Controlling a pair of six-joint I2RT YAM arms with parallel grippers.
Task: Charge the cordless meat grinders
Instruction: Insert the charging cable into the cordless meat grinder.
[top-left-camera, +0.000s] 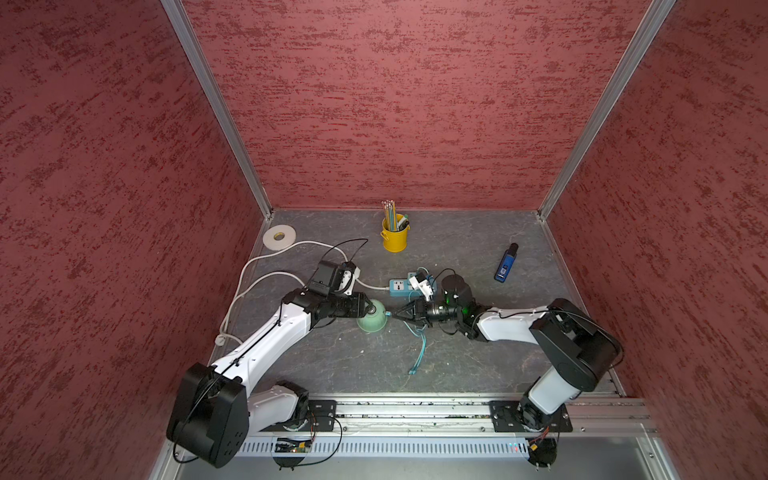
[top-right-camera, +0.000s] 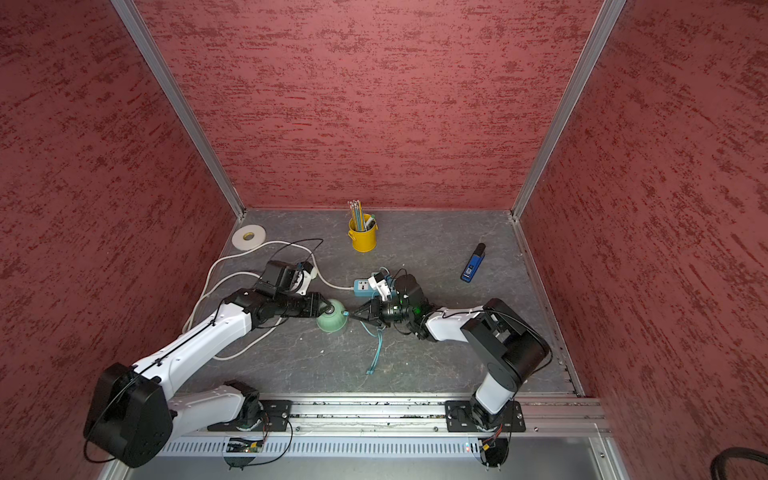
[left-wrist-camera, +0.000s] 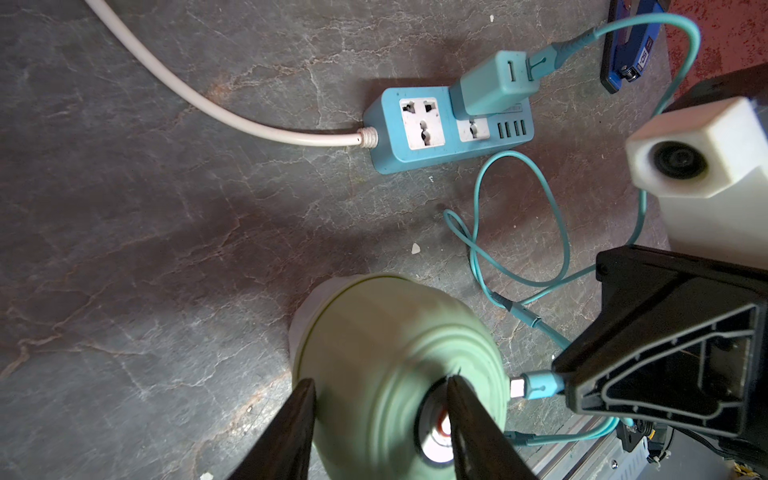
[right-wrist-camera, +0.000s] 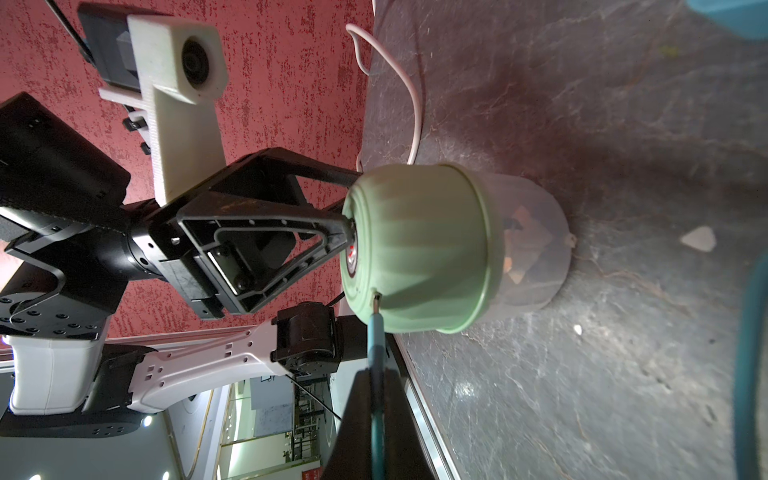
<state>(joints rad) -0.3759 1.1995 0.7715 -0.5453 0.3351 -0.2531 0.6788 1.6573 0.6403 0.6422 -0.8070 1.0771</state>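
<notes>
Right, the grinder (top-left-camera: 371, 322) stands upright in the middle of the worktop (top-left-camera: 457, 357), just in front of the blue power strip (left-wrist-camera: 386, 158), with an arm on either side. The left pincer (left-wrist-camera: 380, 384) sits over the crown, jaws partway apart. One finger (left-wrist-camera: 291, 428) lies against the dome's flank and its partner crosses the round button (right-wrist-camera: 351, 255). Real bite or just a resting touch? I can't tell from here. The right pincer (top-left-camera: 396, 316) is clamped on the cable plug (left-wrist-camera: 540, 384), and the metal tip is right at a small notch high on the dome's side. Seated or only touching, I can't say. The cable's far end is in the teal adapter (left-wrist-camera: 490, 89) on the strip.

How will it handle? Light, I'd judge: a hollow plastic dome on a clear bowl (right-wrist-camera: 536, 249). It looks stiff enough, but that mint shell is smooth, ribbed and tapering, so fingers pinching near the top could slide up and off. It's also sitting free on a slick surface, so a sideways shove from the plug may scoot or tip it. The best hold, to my eye, is lower, at the wide rim band where dome meets bowl, braced opposite the plug. Lifting by the dome might part it from the bowl. The cable's limp, so the stiff plug is the place to grip.
</notes>
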